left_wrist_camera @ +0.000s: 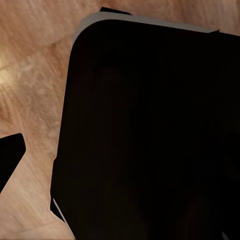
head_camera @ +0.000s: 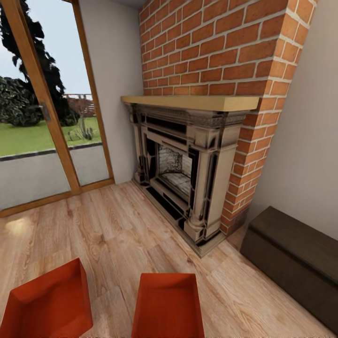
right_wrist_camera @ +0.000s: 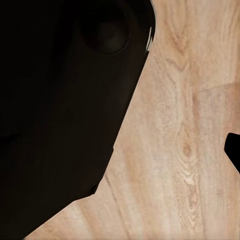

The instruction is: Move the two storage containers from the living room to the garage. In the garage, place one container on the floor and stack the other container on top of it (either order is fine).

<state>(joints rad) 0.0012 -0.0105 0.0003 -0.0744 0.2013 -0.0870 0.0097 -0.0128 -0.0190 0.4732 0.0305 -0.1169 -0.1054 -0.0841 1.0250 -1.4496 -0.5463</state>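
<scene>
Two orange-red storage containers sit on the light wood plank flooring [head_camera: 117, 225] of the living room, at the bottom of the head view. The left container [head_camera: 47, 305] is turned at an angle. The right container [head_camera: 169, 307] lies squarer to me, and a strip of floor separates them. Both are lidless and look empty. In the left wrist view a large black body [left_wrist_camera: 150, 130] hangs over the planks, with a small black tip [left_wrist_camera: 11, 150] at the edge. The right wrist view has a similar black mass [right_wrist_camera: 60, 100] and edge tip [right_wrist_camera: 233, 150]. Neither view shows how the jaws stand.
A brick fireplace [head_camera: 188, 164] with a wooden mantel stands ahead. Wood-framed glass doors [head_camera: 42, 117] are on the left. A dark brown wooden chest [head_camera: 295, 263] sits against the right wall. Open plank floor lies between the containers and the hearth.
</scene>
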